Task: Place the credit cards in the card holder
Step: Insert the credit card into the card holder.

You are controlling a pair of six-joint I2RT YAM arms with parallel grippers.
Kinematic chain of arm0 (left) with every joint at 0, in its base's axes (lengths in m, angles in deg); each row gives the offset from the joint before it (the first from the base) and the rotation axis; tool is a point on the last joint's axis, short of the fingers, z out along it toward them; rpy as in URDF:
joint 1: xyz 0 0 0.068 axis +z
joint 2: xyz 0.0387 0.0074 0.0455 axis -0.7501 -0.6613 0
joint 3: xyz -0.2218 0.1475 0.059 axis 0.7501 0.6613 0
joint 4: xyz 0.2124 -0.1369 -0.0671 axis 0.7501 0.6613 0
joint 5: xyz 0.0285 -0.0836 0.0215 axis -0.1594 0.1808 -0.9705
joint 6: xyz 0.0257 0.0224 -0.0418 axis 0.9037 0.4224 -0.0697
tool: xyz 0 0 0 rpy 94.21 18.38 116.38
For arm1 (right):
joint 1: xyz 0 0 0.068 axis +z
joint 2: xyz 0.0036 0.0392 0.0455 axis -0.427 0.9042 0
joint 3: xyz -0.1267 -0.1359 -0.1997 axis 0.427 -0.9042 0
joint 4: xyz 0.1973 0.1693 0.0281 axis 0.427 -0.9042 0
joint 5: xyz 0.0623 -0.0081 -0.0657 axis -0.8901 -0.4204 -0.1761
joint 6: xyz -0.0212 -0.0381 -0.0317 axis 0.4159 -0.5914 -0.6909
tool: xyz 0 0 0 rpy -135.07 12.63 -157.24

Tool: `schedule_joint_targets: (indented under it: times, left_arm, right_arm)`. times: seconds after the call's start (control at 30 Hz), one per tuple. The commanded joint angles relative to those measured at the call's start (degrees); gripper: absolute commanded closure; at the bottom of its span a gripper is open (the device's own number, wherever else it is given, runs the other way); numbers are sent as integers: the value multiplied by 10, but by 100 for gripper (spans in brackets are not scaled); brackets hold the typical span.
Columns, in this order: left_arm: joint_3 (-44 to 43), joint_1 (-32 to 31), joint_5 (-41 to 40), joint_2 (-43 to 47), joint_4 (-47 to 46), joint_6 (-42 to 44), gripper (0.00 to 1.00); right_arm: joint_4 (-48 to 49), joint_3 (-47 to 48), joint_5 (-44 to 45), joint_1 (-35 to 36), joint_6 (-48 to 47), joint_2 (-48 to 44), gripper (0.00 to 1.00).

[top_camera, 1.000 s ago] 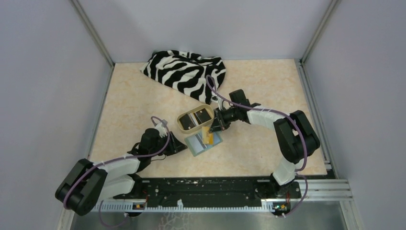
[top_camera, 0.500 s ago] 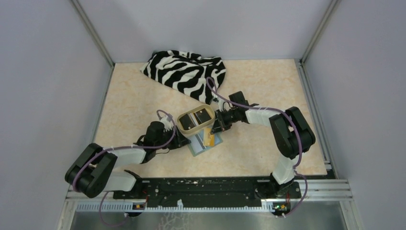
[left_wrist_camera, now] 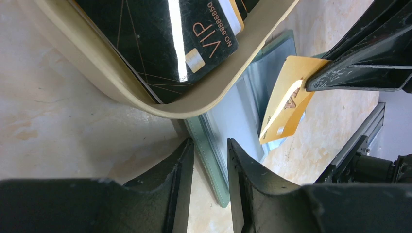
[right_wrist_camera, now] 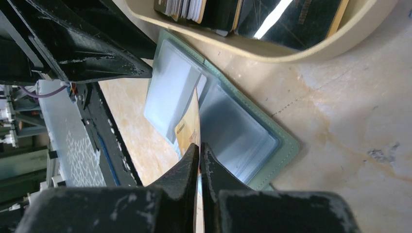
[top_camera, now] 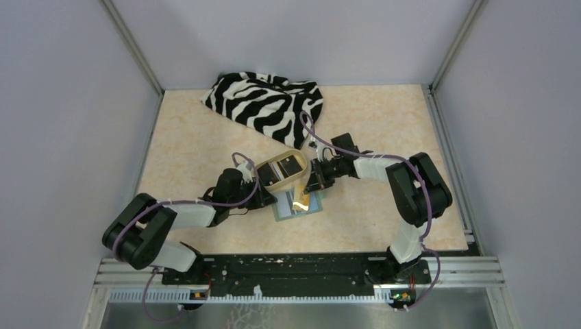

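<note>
as right fingers (right_wrist_camera: 184, 174) pinch gold card (right_wrist_camera: 188, 131) over card holder (right_wrist_camera: 233, 131), left fingers (left_wrist_camera: 179, 184) parted astride its edge

Left hand (left_wrist_camera: 210, 148) low, jaws parted — right hand (right_wrist_camera: 200, 149) clamped tight, arms converging

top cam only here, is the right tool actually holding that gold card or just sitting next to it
Observer: Holding it. The right wrist view shows the right tool shut on one edge of the gold card.
Operator: is the card in a sleeve yet
Observer: Not visibly. It hangs tilted over the open card holder, near the fold between the clear sleeves. I cannot tell whether it touches.
Operator: left tool gripping the holder
Observer: No. The left tool is open, with the holder's green edge lying in the gap between its jaws.
</note>
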Motion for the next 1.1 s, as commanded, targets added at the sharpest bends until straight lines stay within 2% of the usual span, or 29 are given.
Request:
schedule_joint_targets:
  times: [0.0, 0.2, 0.37, 0.53, 1.07]
  left_arm:
    - [-4, -14, -4, -16, 26, 9, 62]
    - [-1, -21, -10, -13, 34, 7, 63]
    - [-3, -25, -25, -2, 53, 9, 71]
    - [-7, -30, -32, -5, 62, 11, 73]
    - [-30, -46, -33, -27, 68, 19, 74]
  right_arm:
    - [30, -20, -5, -3, 27, 6, 100]
    - [51, -44, 10, -3, 68, -1, 100]
    - [51, -45, 33, -3, 82, -5, 100]
    - [50, -42, 45, -2, 90, -5, 100]
    - [-32, 4, 95, 39, 59, 34, 100]
